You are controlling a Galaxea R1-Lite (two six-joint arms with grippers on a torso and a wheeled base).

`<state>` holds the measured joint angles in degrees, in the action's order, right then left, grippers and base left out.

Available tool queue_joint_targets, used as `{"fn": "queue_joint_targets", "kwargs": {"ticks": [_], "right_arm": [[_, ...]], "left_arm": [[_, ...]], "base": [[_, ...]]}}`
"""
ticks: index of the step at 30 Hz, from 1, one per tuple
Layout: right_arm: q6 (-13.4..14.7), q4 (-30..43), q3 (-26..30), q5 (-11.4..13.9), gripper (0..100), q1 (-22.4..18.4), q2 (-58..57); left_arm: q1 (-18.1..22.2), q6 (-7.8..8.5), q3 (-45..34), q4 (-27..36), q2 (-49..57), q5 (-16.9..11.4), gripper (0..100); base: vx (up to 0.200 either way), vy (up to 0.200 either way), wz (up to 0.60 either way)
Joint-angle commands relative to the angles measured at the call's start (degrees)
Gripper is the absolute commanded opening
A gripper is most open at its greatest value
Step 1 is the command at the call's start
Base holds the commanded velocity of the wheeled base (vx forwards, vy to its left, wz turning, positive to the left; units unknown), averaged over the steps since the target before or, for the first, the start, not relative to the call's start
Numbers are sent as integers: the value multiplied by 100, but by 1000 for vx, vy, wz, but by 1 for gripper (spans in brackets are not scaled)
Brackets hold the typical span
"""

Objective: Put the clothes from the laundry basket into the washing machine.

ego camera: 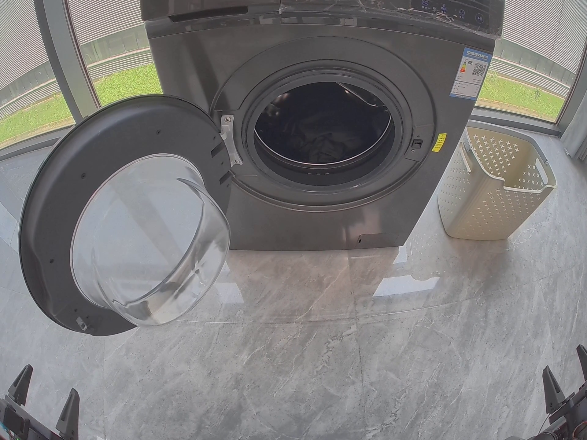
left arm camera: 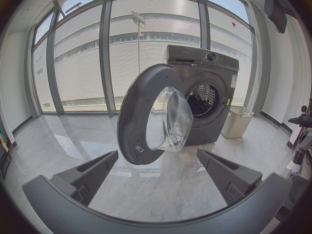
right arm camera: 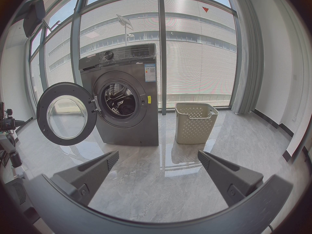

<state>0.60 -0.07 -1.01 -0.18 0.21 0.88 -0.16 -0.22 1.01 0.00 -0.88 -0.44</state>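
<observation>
Both grippers hung low with fingers spread and nothing between them: the left gripper [ego camera: 47, 389] and the right gripper [ego camera: 564, 365]. Ahead of both stood the dark grey front-loading washing machine [ego camera: 342, 215], with dark crumpled clothes [ego camera: 318, 132] lying in its drum. Its round glass-bowled door [ego camera: 55, 215] was swung wide, ahead of the left gripper. The cream perforated plastic laundry basket [ego camera: 483, 209] sat ahead of the right gripper and looked empty as far as its inside showed. A careless left-arm reach would probably strike the door, and cloth near the drum lip might get trapped. A blue-edged label [ego camera: 469, 73] and a small yellow sticker [ego camera: 439, 142] carried print too fine to read.
</observation>
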Motion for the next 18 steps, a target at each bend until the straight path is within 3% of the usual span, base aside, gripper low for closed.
{"fn": "queue_joint_targets", "kwargs": {"ticks": [1, 8, 18], "right_arm": [[2, -1, 101, 1, 100, -3, -88], [2, -1, 101, 1, 100, -3, -88], [-7, -1, 101, 1, 100, -12, -88]], "left_arm": [[-2, -4, -101, 0, 70, 0, 100], [-2, -4, -101, 0, 70, 0, 100], [-2, -4, -101, 0, 70, 0, 100]], "base": [[0, 200, 0], [0, 200, 0], [0, 0, 0]]}}
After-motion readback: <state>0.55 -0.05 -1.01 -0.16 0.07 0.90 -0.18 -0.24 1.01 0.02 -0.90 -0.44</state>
